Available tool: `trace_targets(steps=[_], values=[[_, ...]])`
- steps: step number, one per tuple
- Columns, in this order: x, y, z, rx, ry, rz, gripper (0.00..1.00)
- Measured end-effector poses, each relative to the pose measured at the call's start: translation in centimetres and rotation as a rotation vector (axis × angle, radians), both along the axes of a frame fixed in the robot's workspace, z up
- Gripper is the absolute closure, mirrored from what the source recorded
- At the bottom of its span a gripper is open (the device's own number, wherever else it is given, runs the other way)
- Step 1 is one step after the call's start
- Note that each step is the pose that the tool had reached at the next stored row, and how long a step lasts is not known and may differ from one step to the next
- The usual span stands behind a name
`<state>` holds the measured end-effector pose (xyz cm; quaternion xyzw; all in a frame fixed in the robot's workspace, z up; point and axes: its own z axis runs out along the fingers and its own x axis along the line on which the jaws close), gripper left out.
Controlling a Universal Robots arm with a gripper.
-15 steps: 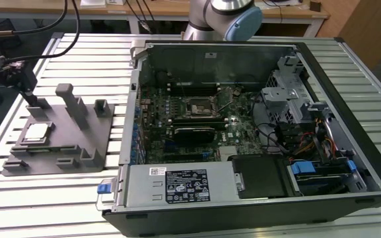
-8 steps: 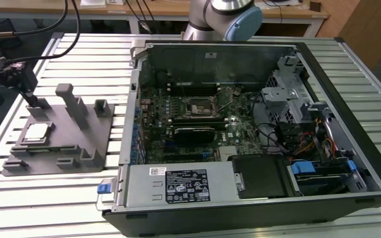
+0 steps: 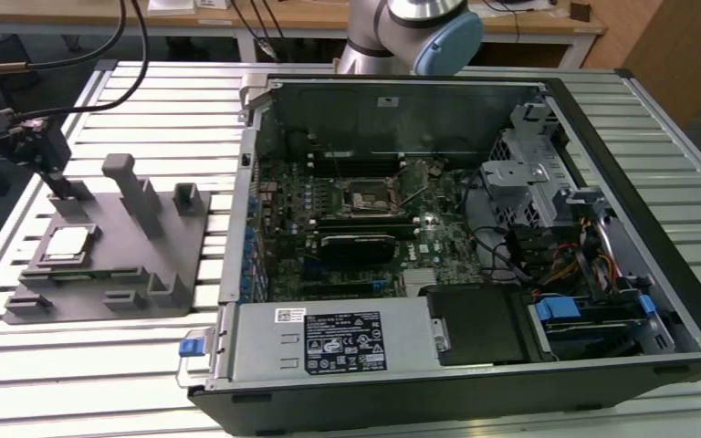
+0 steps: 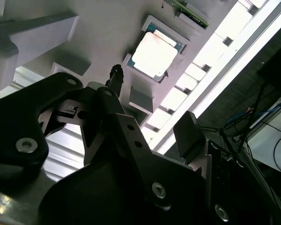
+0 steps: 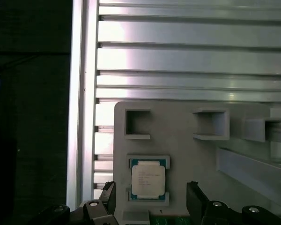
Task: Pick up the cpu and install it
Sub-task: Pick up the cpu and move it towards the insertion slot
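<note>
The claw (image 5: 151,190) is hanging spread wide and empty directly above the cpu (image 5: 148,180), which is lying flat in its fixture plate (image 5: 187,154) pocket (exterior view's lower left).

One cpu (image 5: 148,182), one grey fixture plate (image 5: 178,150), one open computer case (image 3: 400,114), two arms (image 3: 412,23)

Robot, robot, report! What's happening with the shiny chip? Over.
Open, empty end effector over the cpu. It lies in a grey fixture plate pocket, ungrasped. Nothing blocking it.
</note>
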<state>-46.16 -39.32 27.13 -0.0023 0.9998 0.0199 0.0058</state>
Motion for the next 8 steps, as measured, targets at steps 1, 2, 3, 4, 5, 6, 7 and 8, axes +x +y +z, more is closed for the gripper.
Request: trace_targets(steps=[1, 2, 3, 4, 5, 6, 7, 8], values=[[0.0, 0.0, -0.06, -0.0001, 0.0001, 0.0, 0.3], [-0.01, -0.01, -0.12, 0.0, 0.0, 0.0, 0.3], [0.0, -0.01, -0.18, 0.0, 0.0, -0.001, 0.3], [0.0, -0.02, -0.26, 0.0, 0.0, -0.001, 0.3], [0.0, -0.02, -0.32, 0.0, 0.0, -0.001, 0.3], [0.0, -0.02, -0.38, 0.0, 0.0, -0.001, 0.3], [0.0, -0.02, -0.42, -0.0002, 0.0, -0.001, 0.3], [0.0, -0.02, -0.48, -0.0002, 0.0001, -0.001, 0.3]])
